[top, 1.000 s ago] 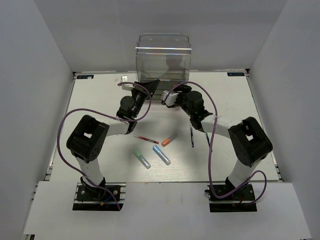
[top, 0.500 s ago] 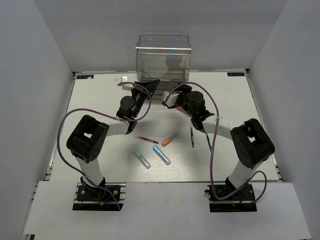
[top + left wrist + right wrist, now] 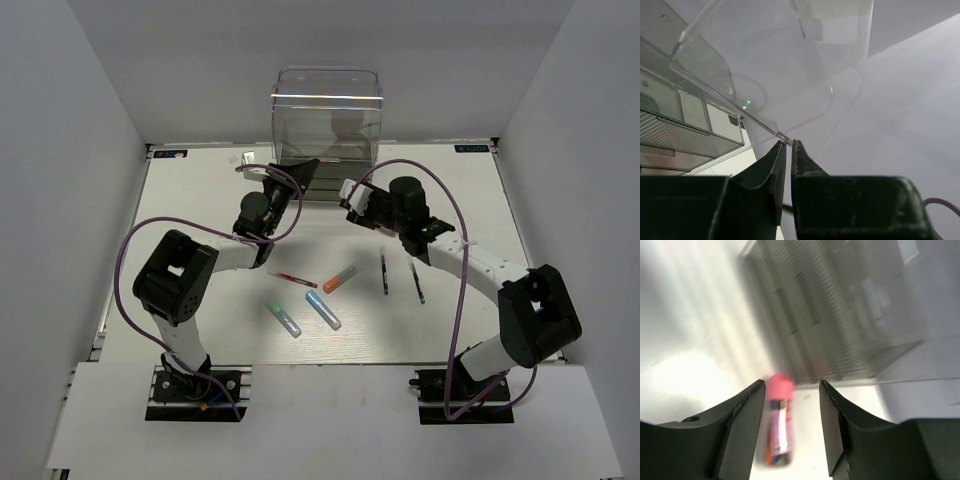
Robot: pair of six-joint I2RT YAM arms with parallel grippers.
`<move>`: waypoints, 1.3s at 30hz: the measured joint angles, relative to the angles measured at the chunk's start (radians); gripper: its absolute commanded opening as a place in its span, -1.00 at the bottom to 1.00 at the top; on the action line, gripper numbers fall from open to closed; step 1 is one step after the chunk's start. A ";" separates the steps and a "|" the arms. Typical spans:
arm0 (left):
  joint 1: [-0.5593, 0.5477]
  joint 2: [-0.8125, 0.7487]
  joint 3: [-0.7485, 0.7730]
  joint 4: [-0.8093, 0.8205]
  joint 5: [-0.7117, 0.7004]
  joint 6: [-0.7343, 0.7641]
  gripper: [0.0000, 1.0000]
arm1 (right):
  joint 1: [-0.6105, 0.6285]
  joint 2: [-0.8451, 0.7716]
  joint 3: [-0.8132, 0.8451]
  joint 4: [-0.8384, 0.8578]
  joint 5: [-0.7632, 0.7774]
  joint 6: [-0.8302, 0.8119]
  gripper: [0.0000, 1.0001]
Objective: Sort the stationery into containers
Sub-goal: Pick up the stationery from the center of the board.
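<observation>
The clear cabinet [image 3: 327, 120] stands at the table's far edge. My left gripper [image 3: 300, 171] is at its lower front, shut [image 3: 788, 142] on the thin front lip of a clear drawer [image 3: 790, 75]. My right gripper [image 3: 353, 202] is open just in front of the cabinet. In the right wrist view a fat pink marker [image 3: 777, 425], blurred, lies between the open fingers [image 3: 791, 382] close to the left one, not gripped. On the table lie a thin red pen [image 3: 292, 279], an orange marker [image 3: 339, 279], a light-blue marker [image 3: 322, 310], a green marker [image 3: 284, 317] and two dark pens [image 3: 384, 272] [image 3: 416, 283].
White walls close in the table [image 3: 200, 210] on the left, right and back. The cabinet's ribbed grey base [image 3: 805, 320] fills the upper right wrist view. Purple cables loop over both arms.
My right arm has swung its elbow out to the right and its gripper has drawn back a little from the cabinet. The left arm and the pens on the table have not moved.
</observation>
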 measured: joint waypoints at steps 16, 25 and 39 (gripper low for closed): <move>0.000 0.000 -0.015 0.001 -0.001 0.000 -1.00 | -0.150 0.073 0.010 -0.343 -0.065 0.076 0.58; 0.000 0.000 -0.015 0.001 -0.001 0.000 -1.00 | -0.242 0.220 0.113 -0.378 -0.026 0.077 0.58; 0.000 0.000 -0.016 0.000 -0.001 0.000 -1.00 | -0.266 0.371 0.226 -0.467 -0.113 0.026 0.43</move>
